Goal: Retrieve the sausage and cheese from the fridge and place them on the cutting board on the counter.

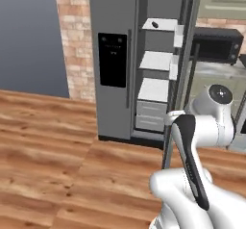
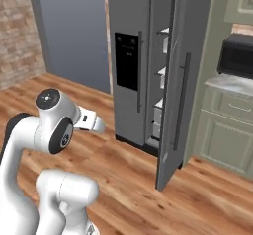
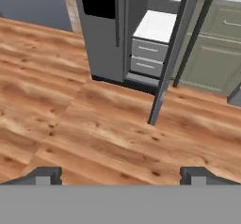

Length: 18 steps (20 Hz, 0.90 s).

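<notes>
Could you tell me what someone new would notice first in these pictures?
The tall grey fridge stands with its right door swung open, baring white shelves. A small dark item lies on the top shelf. The open gripper hangs over the wooden floor before it.

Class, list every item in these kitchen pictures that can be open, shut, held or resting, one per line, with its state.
Tall grey two-door fridge: right door swung open, left door shut.
Small dark sausage: lying on the top white shelf.
Grey fridge drawers: shut.
Black microwave: door shut.
Two-finger gripper: open, holding nothing.
</notes>
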### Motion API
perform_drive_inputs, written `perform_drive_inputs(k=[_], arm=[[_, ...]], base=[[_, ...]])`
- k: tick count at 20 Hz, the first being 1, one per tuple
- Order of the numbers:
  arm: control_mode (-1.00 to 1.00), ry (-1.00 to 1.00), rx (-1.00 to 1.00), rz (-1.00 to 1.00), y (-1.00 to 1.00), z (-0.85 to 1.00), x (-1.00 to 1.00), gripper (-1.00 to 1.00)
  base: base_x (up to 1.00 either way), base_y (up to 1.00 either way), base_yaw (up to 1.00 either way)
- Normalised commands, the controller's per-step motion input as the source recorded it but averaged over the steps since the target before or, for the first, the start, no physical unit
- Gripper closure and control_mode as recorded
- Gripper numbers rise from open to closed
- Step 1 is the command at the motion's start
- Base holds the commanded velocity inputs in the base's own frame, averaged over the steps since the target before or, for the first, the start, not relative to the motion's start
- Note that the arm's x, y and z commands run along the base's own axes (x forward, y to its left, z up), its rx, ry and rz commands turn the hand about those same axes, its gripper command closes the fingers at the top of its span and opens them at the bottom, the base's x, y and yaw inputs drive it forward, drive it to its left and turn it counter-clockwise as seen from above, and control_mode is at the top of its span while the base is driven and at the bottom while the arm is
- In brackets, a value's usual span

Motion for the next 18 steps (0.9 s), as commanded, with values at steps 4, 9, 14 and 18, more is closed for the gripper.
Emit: perform_drive_inputs(k=[4, 9, 14, 18], arm=[[1.0, 0.0, 0.0, 0.0, 0.0, 0.0, 0.0, -1.0], [1.0, 0.0, 0.0, 0.0, 0.0, 0.0, 0.0, -1.0], [1.0, 0.0, 0.0, 0.0, 0.0, 0.0, 0.0, -1.0], [1.0, 0.0, 0.0, 0.0, 0.0, 0.0, 0.0, -1.0]], base=[[0.68, 0.47, -0.31], [0.66, 0.35, -0.48], [0.66, 0.36, -0.48], [0.63, 0.44, -0.36]])
